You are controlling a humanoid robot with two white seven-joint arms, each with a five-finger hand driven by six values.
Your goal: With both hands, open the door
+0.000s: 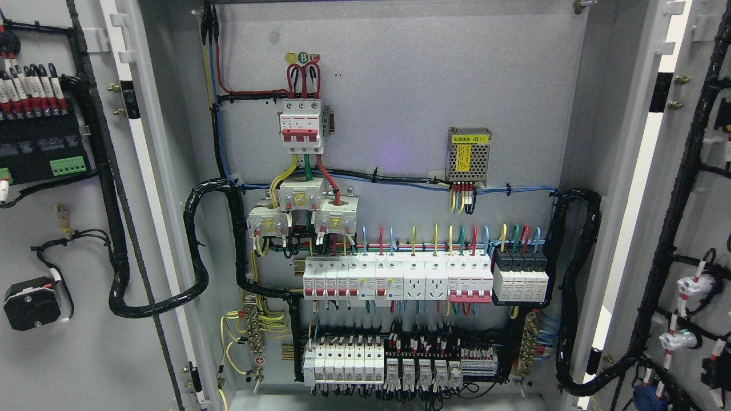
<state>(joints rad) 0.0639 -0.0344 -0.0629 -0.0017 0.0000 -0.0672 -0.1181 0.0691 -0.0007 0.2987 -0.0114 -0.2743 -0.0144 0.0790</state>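
Head view, doors: I saw both grey sheet-metal cabinet doors swung wide, the left door [68, 354] and the right door [694, 188] flanking the open grey cabinet interior [400, 85]; I judged the opening done.
Head view, hands: neither robot hand showed, so I could not tell whether they were released or clenched.
Head view, placement: thick black wrapped cable looms [197, 251] looped from cabinet to doors, slack enough, I judged, to let them swing.
Head view, writing: the small perforated metal power module [468, 155] wore a yellow label ending "(B1)"; a green round sticker marked "B" [303, 57] sat above the white three-pole main breaker [301, 127]. Other print was too small to read.
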